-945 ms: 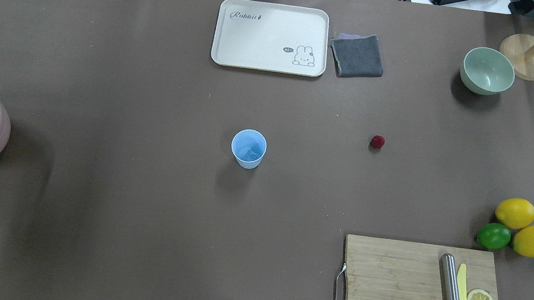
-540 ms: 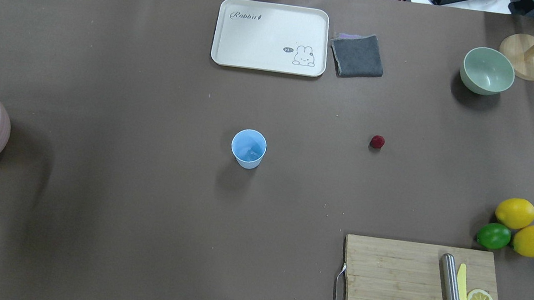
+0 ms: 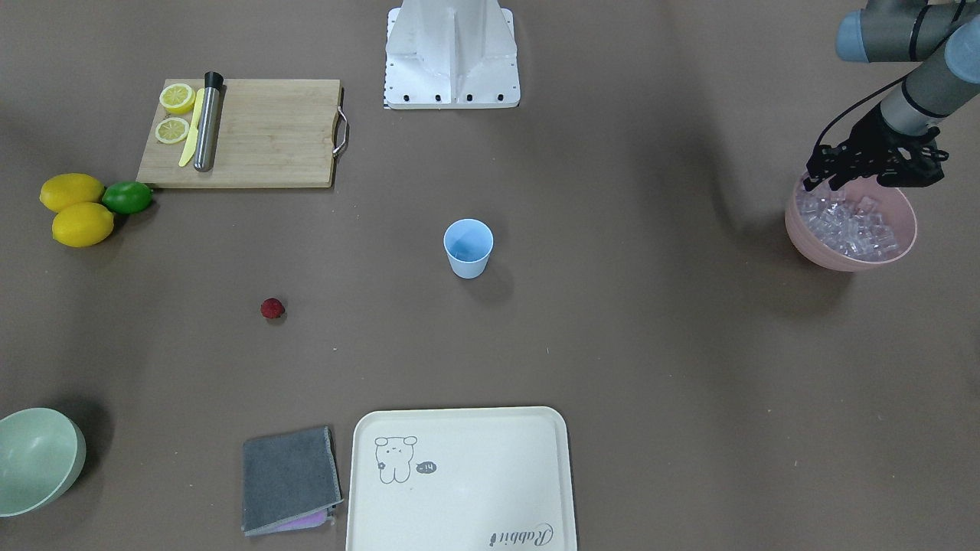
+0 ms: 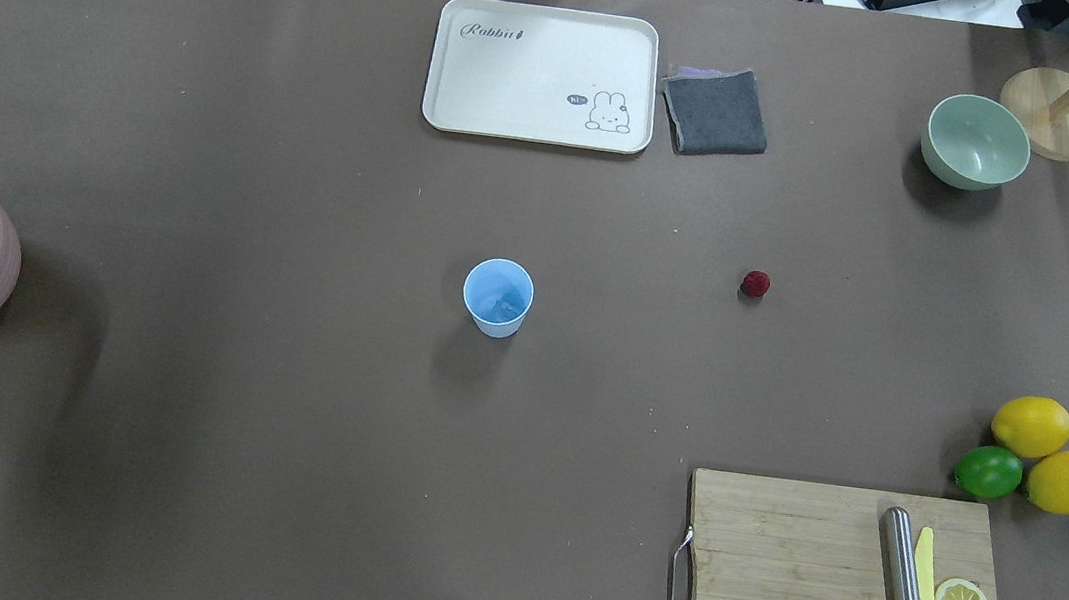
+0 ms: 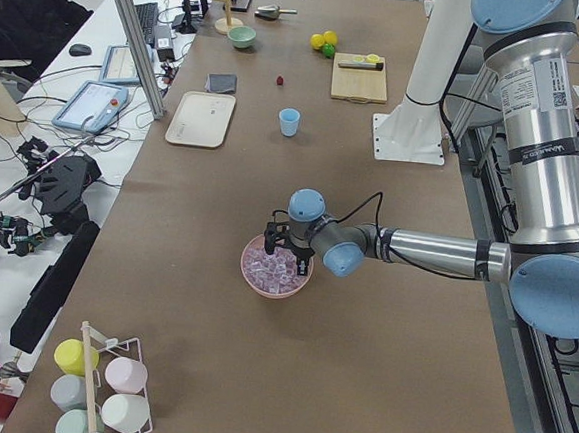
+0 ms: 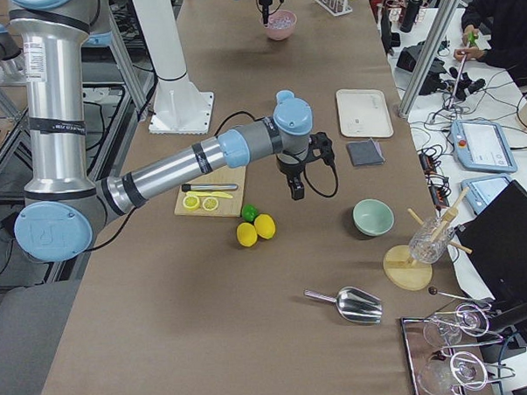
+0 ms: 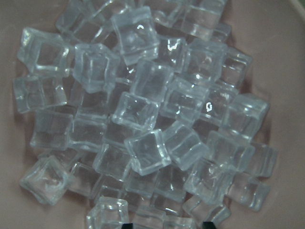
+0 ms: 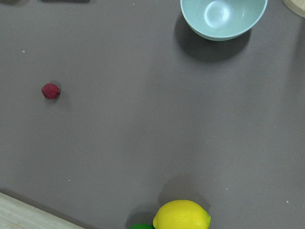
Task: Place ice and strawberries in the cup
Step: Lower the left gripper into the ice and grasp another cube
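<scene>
The light blue cup (image 4: 498, 296) stands upright mid-table, also in the front view (image 3: 468, 246); a pale shape lies at its bottom. The dark red strawberry (image 4: 755, 283) lies on the table to its right and shows in the right wrist view (image 8: 50, 91). The ice (image 7: 143, 119) fills a pink bowl (image 3: 819, 249) at the table's left end. My left gripper (image 3: 850, 180) hangs open just above the ice, holding nothing. My right gripper (image 6: 296, 183) hovers high near the lemons, far right of the strawberry; it is open.
A cream rabbit tray (image 4: 542, 74) and a grey cloth (image 4: 714, 111) lie at the back. A pale green bowl (image 4: 975, 141) stands back right. Two lemons (image 4: 1050, 454) and a lime (image 4: 988, 472) sit beside a cutting board (image 4: 785, 570) with a knife and lemon slices.
The visible part of my right gripper has slid further out at the overhead view's right edge. My left gripper has shifted slightly over the ice bowl. Cup and strawberry have not moved.
</scene>
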Available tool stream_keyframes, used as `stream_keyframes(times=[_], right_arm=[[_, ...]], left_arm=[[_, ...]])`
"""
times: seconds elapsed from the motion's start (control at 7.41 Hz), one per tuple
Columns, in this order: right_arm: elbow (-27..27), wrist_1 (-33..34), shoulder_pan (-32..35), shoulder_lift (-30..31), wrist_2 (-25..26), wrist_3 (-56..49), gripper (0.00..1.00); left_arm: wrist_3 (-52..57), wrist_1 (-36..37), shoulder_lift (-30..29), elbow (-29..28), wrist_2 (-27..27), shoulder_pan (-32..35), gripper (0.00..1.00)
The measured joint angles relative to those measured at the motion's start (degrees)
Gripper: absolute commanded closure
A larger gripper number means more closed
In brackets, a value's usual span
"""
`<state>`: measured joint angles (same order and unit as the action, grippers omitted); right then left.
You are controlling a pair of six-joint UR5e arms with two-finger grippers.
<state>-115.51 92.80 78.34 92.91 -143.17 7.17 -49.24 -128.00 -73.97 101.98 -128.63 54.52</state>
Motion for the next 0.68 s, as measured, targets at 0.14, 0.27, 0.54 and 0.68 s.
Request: stream_keyframes(times=[0.14, 0.27, 0.54, 0.68], right_arm=[[0.0, 0.0, 0.3, 0.2, -1.0, 0.0, 0.00], [-0.1, 0.0, 0.8, 0.6, -1.7, 0.0, 0.00], [-0.1, 0.0, 1.3, 0.9, -2.4, 0.0, 0.00], [0.0, 0.0, 1.3, 0.9, -2.5, 0.0, 0.00]], left_arm=[[-0.1, 0.0, 0.0, 0.1, 0.0, 0.0, 1.00], [-0.2, 0.1, 0.0, 0.3, -0.1, 0.1, 1.00], [-0.2, 0.5, -0.1, 1.1, -1.0, 0.5, 1.00], [0.1, 0.6, -0.1, 1.6, -2.4, 0.8, 1.00]])
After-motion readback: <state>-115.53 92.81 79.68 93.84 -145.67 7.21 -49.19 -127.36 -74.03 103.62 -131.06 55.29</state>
